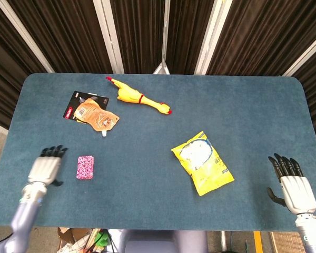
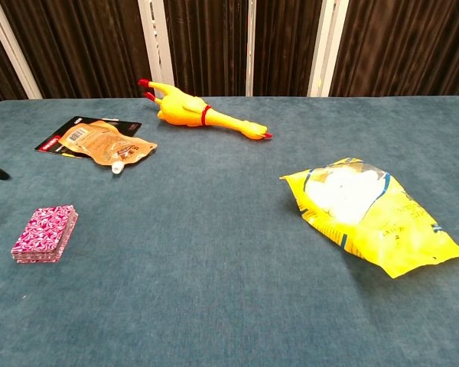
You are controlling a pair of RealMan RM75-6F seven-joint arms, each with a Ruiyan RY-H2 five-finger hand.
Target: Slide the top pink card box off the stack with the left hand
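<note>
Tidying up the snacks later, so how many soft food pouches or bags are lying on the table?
2. The orange pouch lies far left, atop a black card, near the rubber chicken. The yellow bag lies right of centre. None seems hidden.

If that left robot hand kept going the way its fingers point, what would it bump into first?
Probably nothing soon. The left robot hand points up the table, passing left of the pink card boxes. The orange pouch lies further on, seemingly right of that line, though depth is unclear.
</note>
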